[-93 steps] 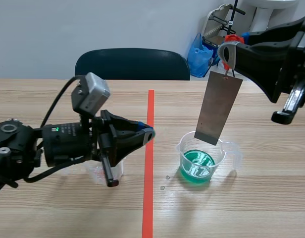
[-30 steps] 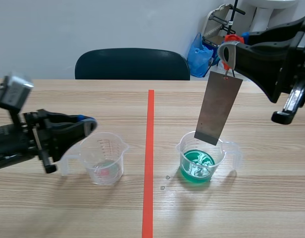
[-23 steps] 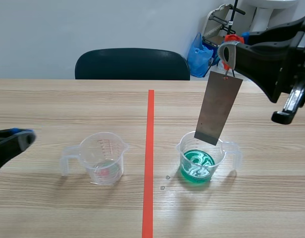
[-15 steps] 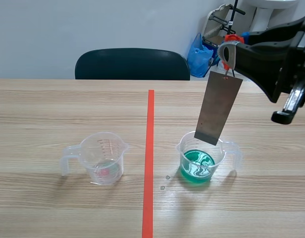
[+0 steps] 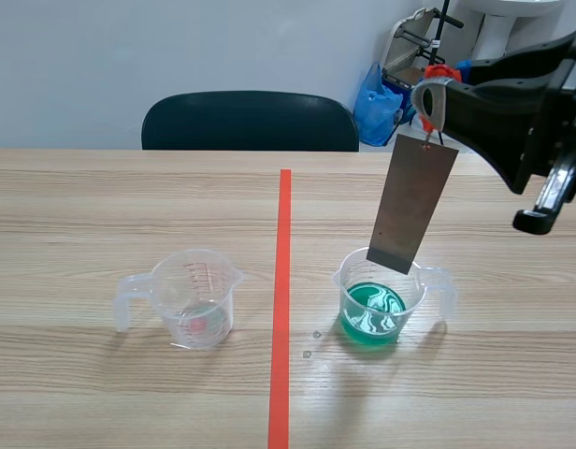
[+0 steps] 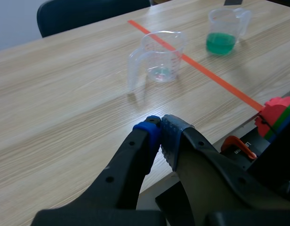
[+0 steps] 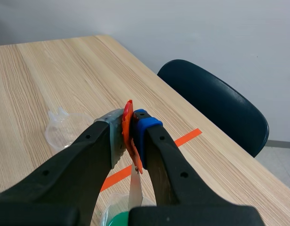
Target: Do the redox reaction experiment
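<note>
Upper right, the right gripper (image 5: 426, 99) pinches an orange clip (image 5: 440, 72) whose grey metal strip (image 5: 412, 203) hangs over a clear beaker of green liquid (image 5: 377, 304). Left gripper (image 6: 160, 128) closed, empty.

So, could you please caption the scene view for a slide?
Right gripper holds a metal plate by its orange clip over the green-liquid beaker; a near-empty beaker stands across the tape line.
</note>
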Motion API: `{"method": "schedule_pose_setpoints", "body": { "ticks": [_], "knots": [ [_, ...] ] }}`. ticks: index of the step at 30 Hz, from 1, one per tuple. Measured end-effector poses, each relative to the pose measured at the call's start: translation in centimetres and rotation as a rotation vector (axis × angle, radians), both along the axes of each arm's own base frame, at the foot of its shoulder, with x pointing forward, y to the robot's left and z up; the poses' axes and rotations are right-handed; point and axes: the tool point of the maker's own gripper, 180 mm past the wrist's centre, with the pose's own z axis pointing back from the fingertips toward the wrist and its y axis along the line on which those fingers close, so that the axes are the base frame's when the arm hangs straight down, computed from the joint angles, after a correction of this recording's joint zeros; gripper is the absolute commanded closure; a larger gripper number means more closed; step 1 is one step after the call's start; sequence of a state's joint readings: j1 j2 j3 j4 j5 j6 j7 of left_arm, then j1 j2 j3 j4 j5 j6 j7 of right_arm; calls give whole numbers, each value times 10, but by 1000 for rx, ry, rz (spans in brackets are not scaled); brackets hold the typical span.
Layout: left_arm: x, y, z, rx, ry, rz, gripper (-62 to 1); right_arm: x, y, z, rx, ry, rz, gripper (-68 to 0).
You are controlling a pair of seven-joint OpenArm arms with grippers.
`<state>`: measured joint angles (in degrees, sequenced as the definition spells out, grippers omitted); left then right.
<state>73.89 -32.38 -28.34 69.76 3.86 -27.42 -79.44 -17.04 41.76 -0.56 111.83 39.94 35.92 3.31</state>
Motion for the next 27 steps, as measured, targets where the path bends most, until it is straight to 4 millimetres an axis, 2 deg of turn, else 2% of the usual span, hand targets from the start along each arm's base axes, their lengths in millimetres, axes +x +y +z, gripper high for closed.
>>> {"method": "schedule_pose_setpoints", "body": {
  "ticks": [3,6,7,15,18,21,27],
  "knots": [
    [-9,-4,2,0,17,-32,-32,0,0,0,0,0,0,-6],
    [-9,-3,2,1,15,-29,-34,0,0,0,1,0,0,-6],
    [-9,-3,2,1,14,-28,-56,0,0,0,0,0,-1,-6],
    [-8,-3,4,39,-28,-33,-468,0,0,0,0,0,2,-6],
    [-6,0,6,30,-31,-13,-572,0,0,0,0,0,2,-6],
    [-1,6,12,15,-61,33,-623,0,0,0,0,0,2,-6],
    [-1,7,12,15,-61,36,-623,0,0,0,0,0,2,-6]
  ]
}}
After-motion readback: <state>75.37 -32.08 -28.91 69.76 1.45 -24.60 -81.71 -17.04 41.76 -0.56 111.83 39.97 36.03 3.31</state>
